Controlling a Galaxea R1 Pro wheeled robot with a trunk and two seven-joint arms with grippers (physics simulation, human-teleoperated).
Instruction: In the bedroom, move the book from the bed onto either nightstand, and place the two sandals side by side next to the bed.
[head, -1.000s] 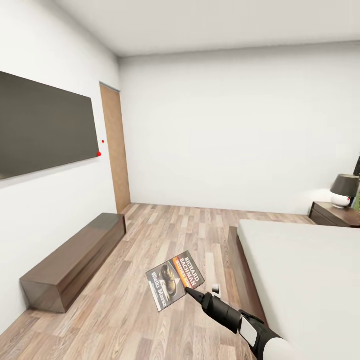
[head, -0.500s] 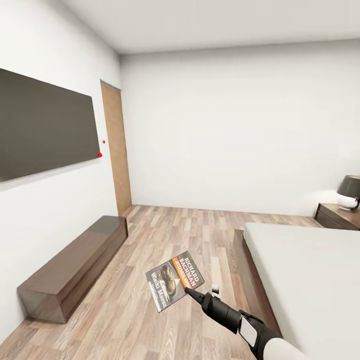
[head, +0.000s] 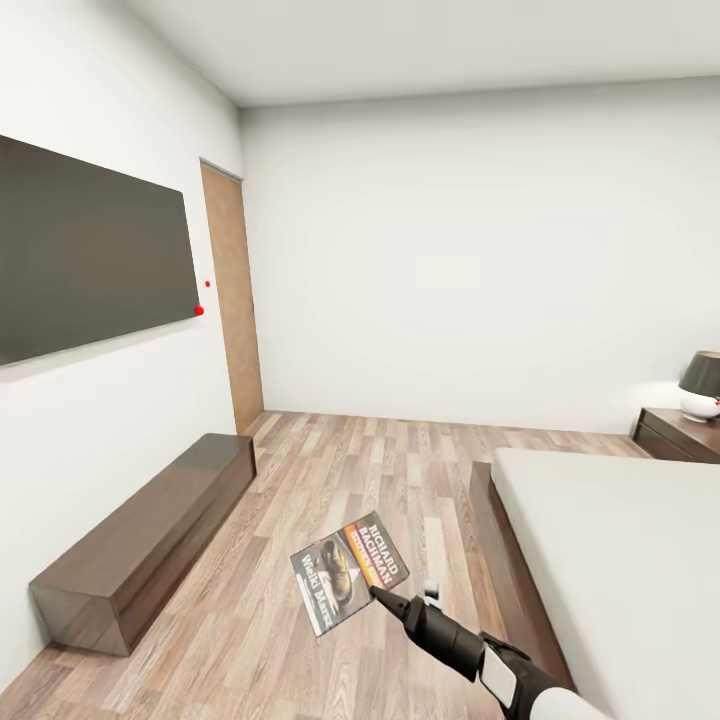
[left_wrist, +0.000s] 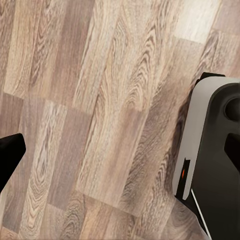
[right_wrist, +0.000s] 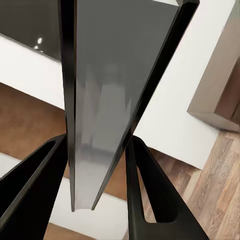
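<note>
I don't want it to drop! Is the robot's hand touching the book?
Touching. In the right wrist view, the right gripper has its fingers pressed against both sides of the book.

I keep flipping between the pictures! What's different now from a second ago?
Mostly the camera turned left: the bed, lamp and nightstand slid right in the head view. The right gripper sits a little lower in the picture. It still holds the book in its jaws.

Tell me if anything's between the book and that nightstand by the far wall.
Yes: the bed lies between the book, gripped by the right gripper, and the nightstand. A lamp stands on the nightstand top.
</note>
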